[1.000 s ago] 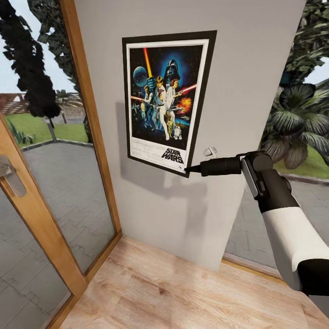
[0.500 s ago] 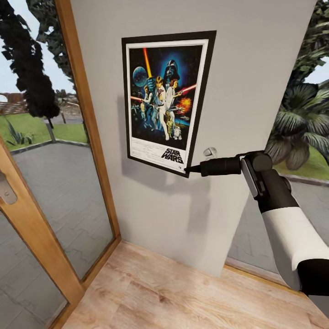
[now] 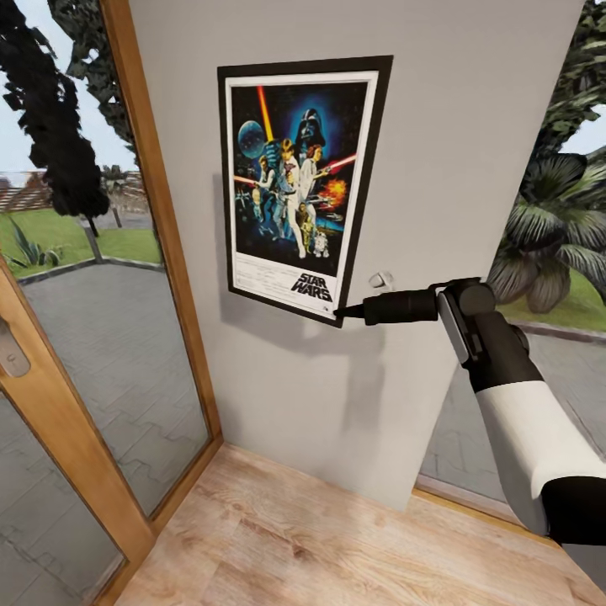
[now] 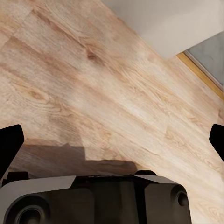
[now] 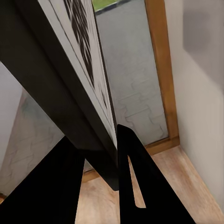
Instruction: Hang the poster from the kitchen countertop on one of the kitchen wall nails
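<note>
The poster (image 3: 299, 185) stands upright and slightly tilted in front of the grey wall (image 3: 471, 126), its "STAR WARS" logo at the bottom. My right gripper (image 3: 341, 313) is shut on the poster's lower right corner. In the right wrist view the black frame edge (image 5: 56, 84) runs between the two dark fingers (image 5: 128, 177) of the right gripper (image 5: 100, 149). A small white nail fitting (image 3: 380, 279) sticks out of the wall just right of that corner. My left gripper (image 4: 112, 140) hangs open over the wooden floor (image 4: 116, 79). The kitchen countertop is out of view.
A glass door with a wooden frame (image 3: 160, 219) and a metal handle (image 3: 13, 353) stands at the left. Right of the wall panel is a window (image 3: 547, 219) onto plants and paving. Light wooden floor (image 3: 320, 539) lies below.
The view has shifted a little. My right gripper and the poster have moved slightly left along the wall.
</note>
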Controlling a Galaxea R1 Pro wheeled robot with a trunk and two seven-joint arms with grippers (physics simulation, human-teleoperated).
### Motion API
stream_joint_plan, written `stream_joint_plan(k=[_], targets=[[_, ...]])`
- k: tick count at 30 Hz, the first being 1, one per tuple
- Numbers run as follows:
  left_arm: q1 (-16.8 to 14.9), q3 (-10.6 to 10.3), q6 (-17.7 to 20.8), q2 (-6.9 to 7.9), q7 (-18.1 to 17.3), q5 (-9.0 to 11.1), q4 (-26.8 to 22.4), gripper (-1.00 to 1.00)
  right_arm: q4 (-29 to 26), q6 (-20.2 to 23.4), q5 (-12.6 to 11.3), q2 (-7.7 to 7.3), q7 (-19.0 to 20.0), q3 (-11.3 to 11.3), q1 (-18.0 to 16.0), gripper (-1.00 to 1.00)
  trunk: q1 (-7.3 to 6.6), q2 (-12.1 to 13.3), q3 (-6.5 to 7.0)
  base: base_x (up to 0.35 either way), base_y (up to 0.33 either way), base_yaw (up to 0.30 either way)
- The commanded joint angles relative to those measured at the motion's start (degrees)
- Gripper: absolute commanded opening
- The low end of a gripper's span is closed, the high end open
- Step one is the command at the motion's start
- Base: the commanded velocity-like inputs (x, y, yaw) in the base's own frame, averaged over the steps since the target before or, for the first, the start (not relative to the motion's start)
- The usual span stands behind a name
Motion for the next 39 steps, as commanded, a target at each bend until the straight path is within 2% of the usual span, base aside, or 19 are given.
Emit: stream_joint_plan(k=[1, 19, 25, 39], targets=[[-0.1, -0.5, -0.2, 0.05, -0.1, 0.5, -0.1, 1.00, 0.0, 0.4, -0.3, -0.01, 0.0, 0.1, -0.1, -1.00, 0.04, -0.1, -0.13, 0.000, 0.000, 0.000], [-0.1, -0.4, -0.2, 0.04, -0.1, 0.5, -0.1, 1.00, -0.1, 0.5, -0.2, -0.02, -0.1, 0.1, -0.1, -1.00, 0.04, -0.1, -0.13, 0.026, 0.000, 0.000], [-0.1, -0.4, -0.2, 0.05, -0.1, 0.5, -0.1, 1.00, -0.1, 0.5, 1.5, -0.01, 0.0, 0.1, -0.1, -1.00, 0.04, -0.1, -0.13, 0.034, 0.000, 0.000], [-0.1, -0.4, -0.2, 0.06, -0.1, 0.5, -0.1, 1.00, -0.1, 0.4, 1.7, -0.02, 0.0, 0.0, -0.1, -1.00, 0.04, -0.1, -0.13, 0.100, 0.000, 0.000]])
